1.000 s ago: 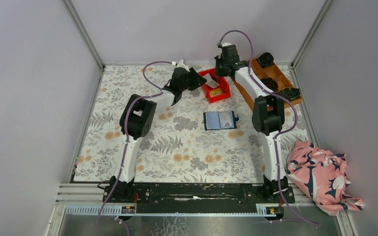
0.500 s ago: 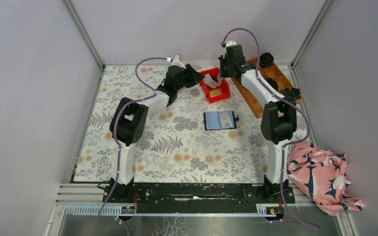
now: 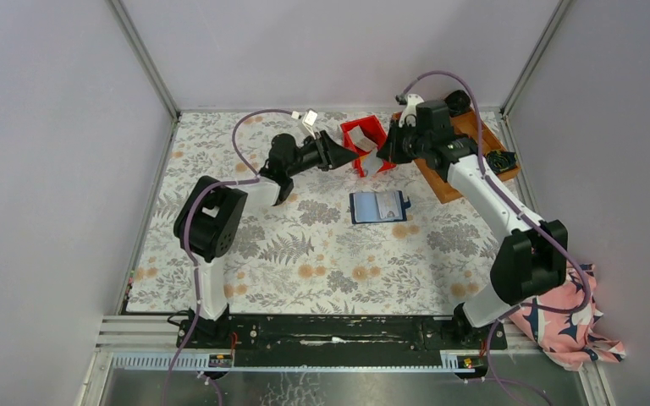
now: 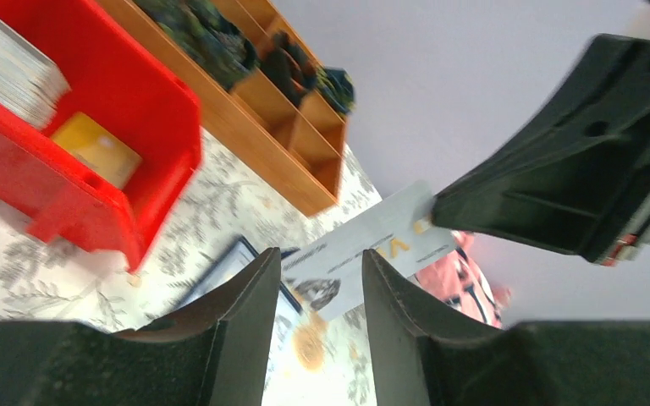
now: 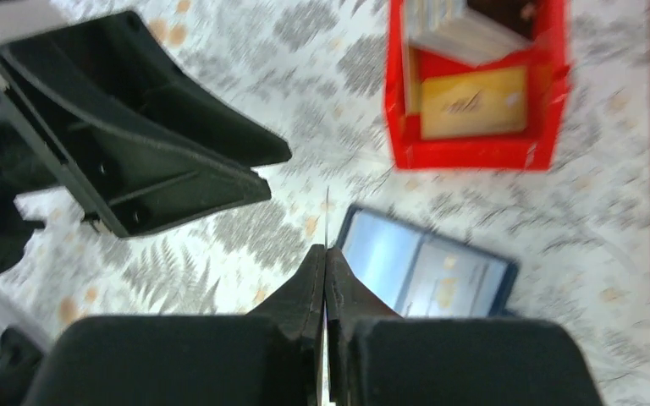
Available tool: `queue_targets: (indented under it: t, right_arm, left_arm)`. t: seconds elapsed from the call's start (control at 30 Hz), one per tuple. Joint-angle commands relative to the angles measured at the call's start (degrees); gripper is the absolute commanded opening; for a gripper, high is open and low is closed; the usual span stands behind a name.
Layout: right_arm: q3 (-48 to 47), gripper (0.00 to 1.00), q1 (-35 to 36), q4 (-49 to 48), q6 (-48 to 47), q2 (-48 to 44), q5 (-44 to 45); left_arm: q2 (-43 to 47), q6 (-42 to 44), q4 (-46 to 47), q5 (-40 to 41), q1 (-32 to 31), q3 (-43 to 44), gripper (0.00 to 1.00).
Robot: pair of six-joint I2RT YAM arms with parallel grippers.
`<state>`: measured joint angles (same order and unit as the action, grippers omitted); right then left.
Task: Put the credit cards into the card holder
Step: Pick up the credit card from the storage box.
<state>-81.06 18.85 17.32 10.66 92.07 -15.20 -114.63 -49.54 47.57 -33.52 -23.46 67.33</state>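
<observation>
The navy card holder (image 3: 378, 205) lies open on the floral table, pale pockets up; it also shows in the right wrist view (image 5: 423, 271). My right gripper (image 3: 382, 152) is shut on a white credit card (image 3: 370, 163), held above the table in front of the red bin. In the right wrist view the gripper (image 5: 326, 249) pinches the card edge-on (image 5: 327, 216). My left gripper (image 3: 343, 154) is open and empty, facing the card. In the left wrist view its gripper (image 4: 322, 258) frames the white card (image 4: 364, 254). An orange-tan card (image 5: 474, 101) lies in the bin.
The red bin (image 3: 357, 128) holds a stack of pale cards (image 5: 453, 30). A wooden grid tray (image 3: 437, 179) with dark rolled bundles (image 3: 501, 159) stands at the back right. A pink patterned cloth (image 3: 559, 313) lies at the near right edge.
My right gripper has come away from the red bin toward the near side with the white card in it. My left gripper has risen and turned toward that card.
</observation>
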Motion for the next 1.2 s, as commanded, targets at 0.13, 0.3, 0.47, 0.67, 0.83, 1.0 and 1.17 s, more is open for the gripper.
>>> queue_targets:
  t: [0.13,0.3,0.47,0.67,0.83,1.0,1.17]
  right_arm:
    - [11.4,0.00,0.5,-3.6,5.6,-8.9,-14.7]
    - [15.1,0.00,0.5,-5.4,6.9,-11.3,-18.4]
    - [17.6,0.00,0.3,-6.6,7.4,-12.1,-20.8]
    - [19.8,0.00,-0.5,-9.8,9.3,-12.0,-23.9]
    - [20.5,0.00,-1.6,-11.4,10.2,-11.2,-26.0]
    - [20.9,0.00,-4.2,-12.8,11.2,-10.6,-28.2]
    - [20.7,0.00,-5.1,-13.9,11.9,-9.0,-30.7]
  left_arm:
    - [5.5,-5.0,16.8,-12.7,-0.8,-8.5,0.48]
    - [5.2,-3.8,15.6,-16.5,-2.4,-9.8,0.48]
    - [5.1,-2.9,15.2,-18.7,-3.1,-11.8,0.48]
    - [4.9,-2.3,15.3,-22.0,-3.0,-13.0,0.47]
    - [2.9,-5.3,18.8,-25.4,-3.0,-13.0,0.35]
    - [0.6,-9.3,23.8,-27.9,-3.0,-13.4,0.17]
    - [-2.4,-16.7,33.1,-29.1,-2.8,-13.1,0.00]
